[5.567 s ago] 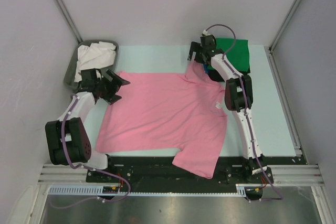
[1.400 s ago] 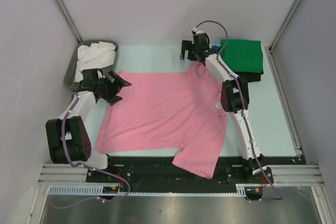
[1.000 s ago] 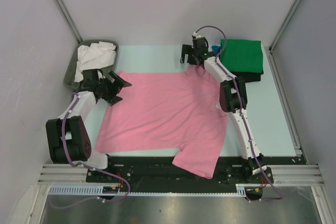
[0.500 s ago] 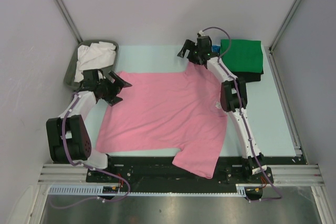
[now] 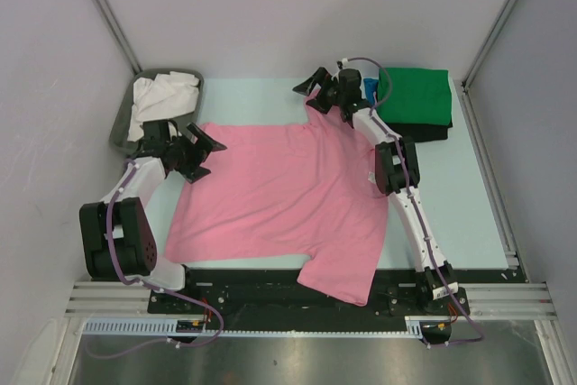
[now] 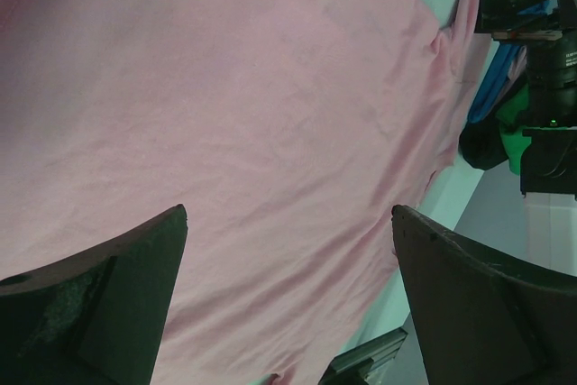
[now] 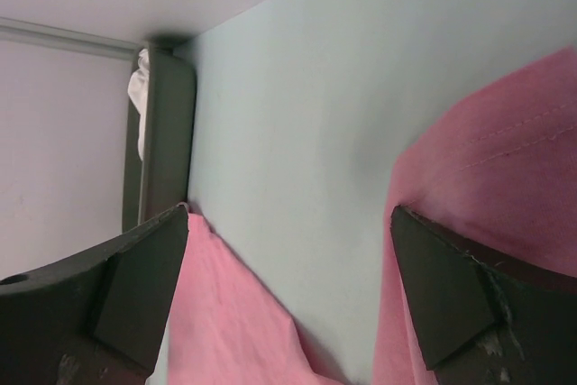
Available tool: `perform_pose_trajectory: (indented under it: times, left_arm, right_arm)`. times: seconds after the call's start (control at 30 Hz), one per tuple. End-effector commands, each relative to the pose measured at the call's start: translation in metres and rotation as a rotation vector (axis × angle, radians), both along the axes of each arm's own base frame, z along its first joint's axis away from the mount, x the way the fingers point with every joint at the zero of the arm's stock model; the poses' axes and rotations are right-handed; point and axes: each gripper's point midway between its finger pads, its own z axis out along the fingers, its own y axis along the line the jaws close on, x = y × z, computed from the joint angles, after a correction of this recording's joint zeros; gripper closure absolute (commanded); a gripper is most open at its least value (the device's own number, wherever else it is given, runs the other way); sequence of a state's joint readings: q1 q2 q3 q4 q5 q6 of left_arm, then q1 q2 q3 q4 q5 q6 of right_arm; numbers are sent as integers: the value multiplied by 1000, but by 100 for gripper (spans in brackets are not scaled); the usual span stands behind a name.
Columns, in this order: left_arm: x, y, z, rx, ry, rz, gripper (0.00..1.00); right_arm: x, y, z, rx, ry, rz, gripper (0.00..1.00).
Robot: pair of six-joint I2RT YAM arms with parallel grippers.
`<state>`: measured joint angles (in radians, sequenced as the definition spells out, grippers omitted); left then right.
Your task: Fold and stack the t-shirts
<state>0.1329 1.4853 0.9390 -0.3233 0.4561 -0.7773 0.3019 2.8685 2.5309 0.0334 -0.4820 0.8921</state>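
Observation:
The pink t-shirt [image 5: 279, 196] lies spread flat on the table, its lower sleeve hanging over the near edge. My left gripper [image 5: 209, 156] is open and empty over the shirt's left edge; the left wrist view shows pink cloth [image 6: 252, 114] beneath the open gripper [image 6: 288, 214]. My right gripper [image 5: 307, 95] is open and empty at the shirt's back edge, pointing left; in its wrist view [image 7: 288, 212] bare table lies between the jaws, with pink cloth [image 7: 487, 187] on either side. A folded green t-shirt [image 5: 415, 96] sits on a black one [image 5: 435, 132], with a bit of blue t-shirt [image 5: 371, 89] beside them. The white t-shirt [image 5: 164, 92] lies in the grey tray.
The grey tray [image 5: 122, 123] stands at the back left corner and also shows in the right wrist view [image 7: 167, 132]. Grey walls enclose the table on three sides. The black rail with the arm bases runs along the near edge.
My right gripper has swung left, away from the green stack, to the pink shirt's back edge and now points left. The left arm and the shirt have hardly moved.

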Motion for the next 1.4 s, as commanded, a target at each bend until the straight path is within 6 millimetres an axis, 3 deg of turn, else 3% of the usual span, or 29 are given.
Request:
perform_pose_trajectory:
  times: [0.0, 0.07, 0.1, 0.17, 0.2, 0.27, 0.3, 0.4, 0.43, 0.5, 0.53, 0.6, 0.63, 0.67, 0.7, 0.73, 0.77, 0.83, 0.87, 0.93, 0.97, 1.0, 1.07, 1.1, 1.2, 1.37]
  left_arm:
    - [2, -1, 11, 16, -72, -26, 0]
    - [3, 0, 18, 27, -101, -26, 0]
    - [3, -1, 26, 27, -125, -27, 0]
    - [2, -2, 33, 26, -138, -37, 0]
    - [3, -4, 43, 24, -165, -50, 0]
    - [2, -8, 55, 6, -195, -78, 0]
    - [2, -9, 67, 7, -224, -87, 0]
    - [-1, -12, 86, 18, -262, -116, 0]
    - [-5, -13, 95, 24, -288, -132, 0]
    - [-11, -14, 105, 34, -308, -148, 0]
    - [-17, -17, 111, 37, -327, -165, 0]
    - [-27, -18, 111, 46, -331, -181, 0]
    - [-33, -18, 114, 68, -345, -189, 0]
    - [-39, -18, 110, 80, -336, -195, 0]
    - [-44, -15, 100, 103, -318, -192, 0]
    - [-49, -11, 96, 144, -319, -194, 0]
    - [-57, -7, 86, 165, -278, -190, 0]
    - [-71, -3, 63, 196, -213, -184, 0]
    - [-82, -3, 58, 197, -188, -179, 0]
    - [-103, 0, 30, 197, -91, -151, 0]
    - [-111, 1, 28, 205, -92, -134, 0]
    - [-123, 0, 12, 196, -45, -120, 0]
    - [-140, 5, -3, 225, -5, -76, 0]
    - [-143, 2, -4, 216, -6, -61, 0]
    - [-155, -7, -5, 174, -9, -41, 0]
    - [-175, -13, -20, 139, 30, -34, 0]
  right_arm:
    - [3, 3, 52, 69, -140, 33, 0]
    - [9, -8, 83, 34, -234, 4, 0]
    - [9, -16, 122, -1, -317, -27, 0]
    - [9, -32, 161, -45, -398, -63, 0]
    - [3, -43, 197, -96, -465, -97, 0]
    - [-7, -54, 234, -143, -528, -130, 0]
    - [-24, -62, 264, -200, -582, -145, 0]
    - [-54, -71, 295, -353, -638, -205, 0]
    - [-72, -76, 319, -435, -704, -220, 0]
    - [-97, -77, 312, -558, -647, -237, 1]
    - [-118, -80, 321, -583, -650, -215, 0]
    - [-147, -81, 306, -564, -558, -125, 0]
    - [-172, -89, 323, -542, -555, -113, 0]
    - [-186, -94, 294, -550, -465, -85, 0]
    - [-202, -104, 281, -563, -407, -96, 0]
    - [-231, -119, 304, -540, -427, -144, 0]
    - [-248, -128, 257, -554, -326, -155, 0]
    - [-279, -140, 235, -553, -267, -168, 0]
    - [-307, -158, 208, -588, -177, -194, 0]
    - [-334, -174, 181, -635, -88, -240, 1]
    - [-360, -181, 163, -655, -52, -233, 2]
    - [-377, -177, 152, -628, -17, -239, 2]
    - [-407, -182, 149, -574, -9, -257, 3]
    - [-421, -185, 125, -556, 60, -269, 3]
    - [-457, -185, 103, -475, 139, -264, 7]
    - [-497, -186, 75, -435, 238, -245, 9]
